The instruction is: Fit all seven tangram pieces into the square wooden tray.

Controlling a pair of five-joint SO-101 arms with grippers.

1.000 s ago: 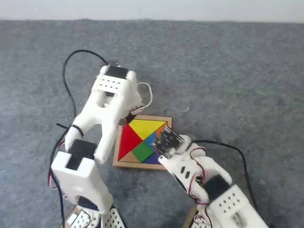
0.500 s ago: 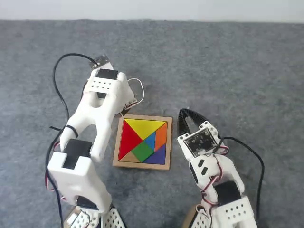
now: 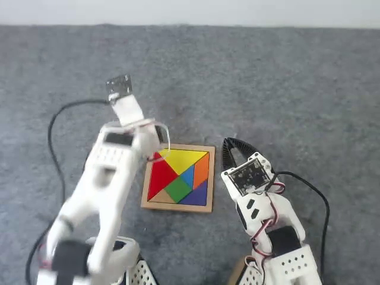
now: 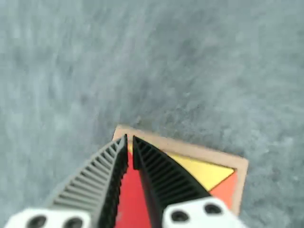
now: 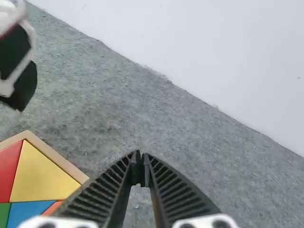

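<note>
The square wooden tray (image 3: pixel 178 206) lies flat on the carpet, holding red (image 3: pixel 157 175), yellow (image 3: pixel 181 159), green (image 3: pixel 178 189), blue (image 3: pixel 189 176), orange (image 3: pixel 202 169) and purple (image 3: pixel 199 194) pieces. A tan triangle (image 3: pixel 156 196) at its near left corner may be a piece or bare floor. My left gripper (image 4: pixel 129 138) is shut and empty, hovering over the tray's far left corner (image 4: pixel 121 130) above the red piece (image 4: pixel 135 194). Shut and empty too, my right gripper (image 5: pixel 141 156) hangs over the carpet just right of the tray (image 5: pixel 52 149).
Grey carpet (image 3: pixel 285 89) runs all around the tray. A white wall (image 5: pixel 213 47) stands behind it. The left arm's body (image 3: pixel 101 190) stretches along the tray's left side, and the right arm's cable (image 3: pixel 309 193) loops at the right.
The right gripper lifted off the tray and drew back to its right side, then held still. The left arm swung back, bringing its gripper over the tray's far left corner.
</note>
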